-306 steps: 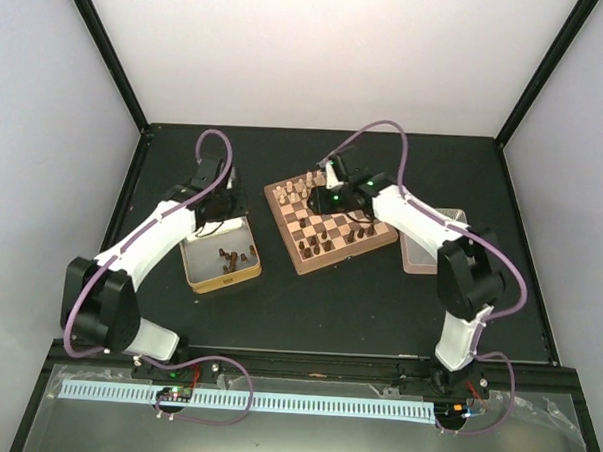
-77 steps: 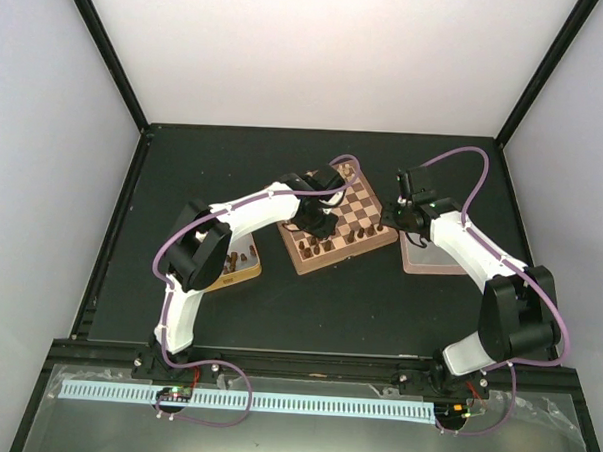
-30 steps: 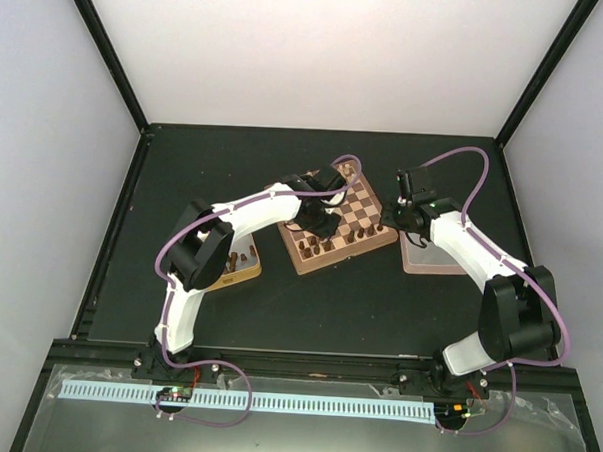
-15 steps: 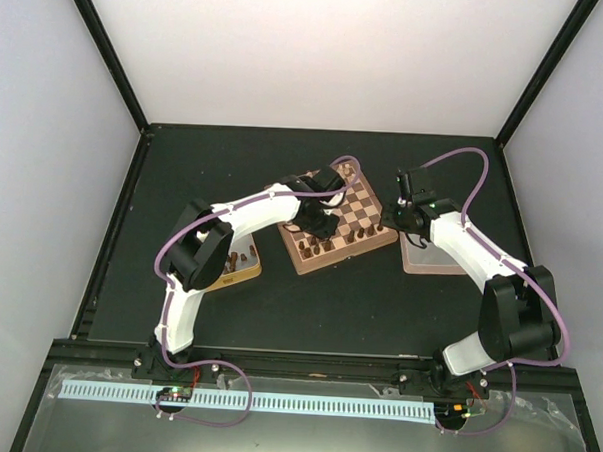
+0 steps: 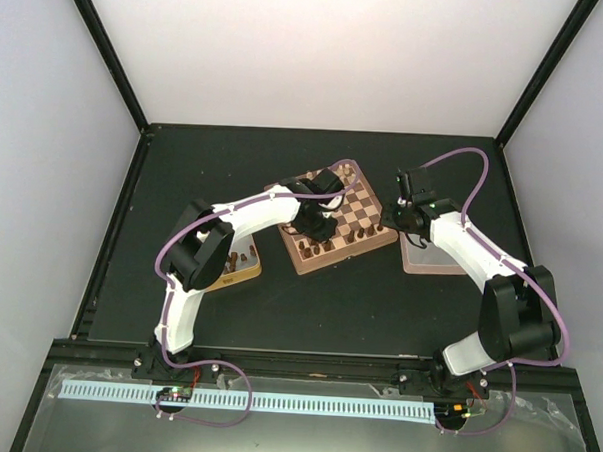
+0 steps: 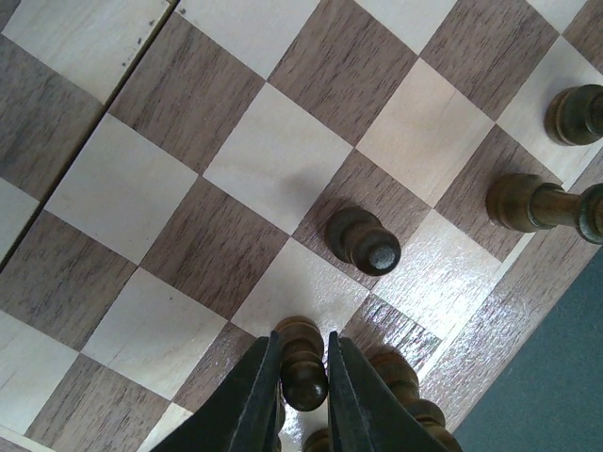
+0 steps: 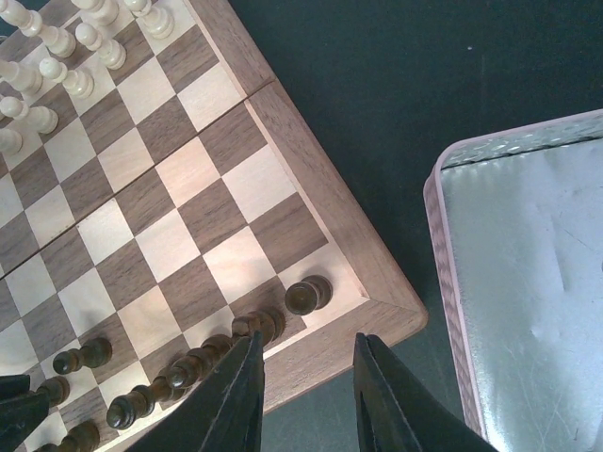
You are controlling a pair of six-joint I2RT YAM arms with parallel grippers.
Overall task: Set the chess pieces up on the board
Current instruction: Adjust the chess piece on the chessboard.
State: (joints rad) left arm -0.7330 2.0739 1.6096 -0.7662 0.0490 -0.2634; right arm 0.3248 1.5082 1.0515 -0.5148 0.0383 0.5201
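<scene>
Since the earliest frame the left arm has swung from the gold-coloured rectangular tin [image 5: 254, 272] across to the square wooden chessboard of tan and brown checks [image 6: 273, 160], and the right arm has drawn back from above that chessboard to its right-hand corner; over the last second hardly anything shifts. The left gripper [image 6: 303, 344] stands at the chessboard's near edge, its fingers pinched on a small dark-brown wooden chessman [image 6: 302, 369] that is upright just in front of the dark chessmen [image 6: 405, 381] of the back rank; whether its base is down I cannot tell. The right gripper [image 7: 308, 344] hovers just off the chessboard's corner, jaws apart and empty, beside a pink-rimmed metal tin [image 7: 546, 282]; pale cream chessmen [image 7: 57, 42] line the chessboard's far side. The step in hand, as I judge it, is seating this chessman on its square; next the fingers should part gently and rise straight up, sparing the close neighbours, then go back to the gold tin for another.
</scene>
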